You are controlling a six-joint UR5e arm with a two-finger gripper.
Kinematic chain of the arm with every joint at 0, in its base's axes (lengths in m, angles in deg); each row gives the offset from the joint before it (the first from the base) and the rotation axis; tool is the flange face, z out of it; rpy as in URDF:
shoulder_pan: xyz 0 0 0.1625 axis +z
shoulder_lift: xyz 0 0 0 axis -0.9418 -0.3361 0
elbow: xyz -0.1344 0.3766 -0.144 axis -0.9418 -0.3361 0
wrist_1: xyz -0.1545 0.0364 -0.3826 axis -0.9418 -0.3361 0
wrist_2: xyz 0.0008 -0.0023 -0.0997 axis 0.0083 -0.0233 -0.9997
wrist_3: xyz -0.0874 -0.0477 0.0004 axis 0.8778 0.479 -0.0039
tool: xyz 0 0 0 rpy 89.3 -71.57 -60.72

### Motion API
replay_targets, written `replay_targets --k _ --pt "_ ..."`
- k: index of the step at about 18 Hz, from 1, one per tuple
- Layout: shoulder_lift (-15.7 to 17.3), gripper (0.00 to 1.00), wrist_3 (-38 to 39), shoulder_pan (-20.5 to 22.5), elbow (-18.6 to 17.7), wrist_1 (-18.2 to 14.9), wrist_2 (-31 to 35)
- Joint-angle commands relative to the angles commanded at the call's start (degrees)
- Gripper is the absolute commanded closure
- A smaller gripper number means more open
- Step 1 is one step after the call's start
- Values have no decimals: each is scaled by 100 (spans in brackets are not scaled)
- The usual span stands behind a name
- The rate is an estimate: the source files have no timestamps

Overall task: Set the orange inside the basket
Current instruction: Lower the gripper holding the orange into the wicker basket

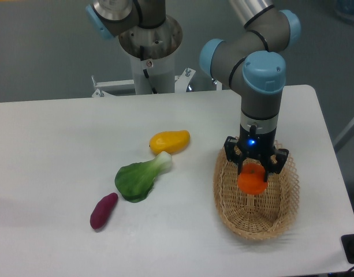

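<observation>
While jaws pinch orange (253, 178) over basket (228, 202), mango (170, 141), greens (140, 178), purple yam (103, 210) left.

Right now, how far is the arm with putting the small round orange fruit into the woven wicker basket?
Pick-up and carry look done: the two-finger gripper holds the small round orange fruit over the light tan oval wicker basket. In hand: lowering it. Left: opening the fingers to release it; whether it touches the bottom is unclear.

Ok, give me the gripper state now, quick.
Gripper: closed on the orange, holding it over the basket.
</observation>
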Motion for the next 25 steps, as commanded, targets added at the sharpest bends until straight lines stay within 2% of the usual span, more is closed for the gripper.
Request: replay_targets --k 10,16,18,20,23,25 --pt "-176 33 9 0 9 70 35" --pt "-430 33 184 -26 -105 360 114" --pt "-562 33 299 -44 -123 605 412" --pt "-676 33 500 -53 -106 747 483" --pt "-992 33 1236 -53 210 765 475" --pt "-1063 33 1616 -62 202 756 457"
